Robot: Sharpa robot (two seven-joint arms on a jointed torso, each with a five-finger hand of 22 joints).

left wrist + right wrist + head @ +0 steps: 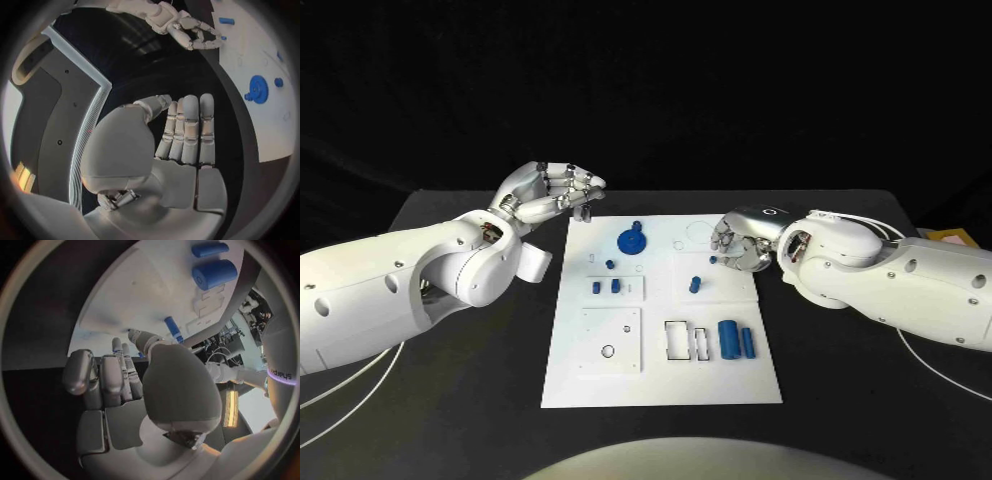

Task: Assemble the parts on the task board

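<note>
The white task board (661,380) lies mid-table. On it are a blue disc (632,240), short blue pegs (604,286), a single peg (694,285) and two blue cylinders (738,338) near the slots. My left hand (560,190) hangs above the table off the board's far left corner, fingers curled together (187,130) with no part showing in them. My right hand (733,240) sits low over the board's right edge, fingers curled toward the thumb (140,337); a bit of blue (714,260) shows under them. The two cylinders (212,272) and the single peg (172,327) lie nearer to me than that hand.
A yellow-edged object (952,237) sits at the table's far right edge. White cables (935,365) trail from both arms over the table. The disc (257,89) and my right hand (187,27) also appear in the left wrist view.
</note>
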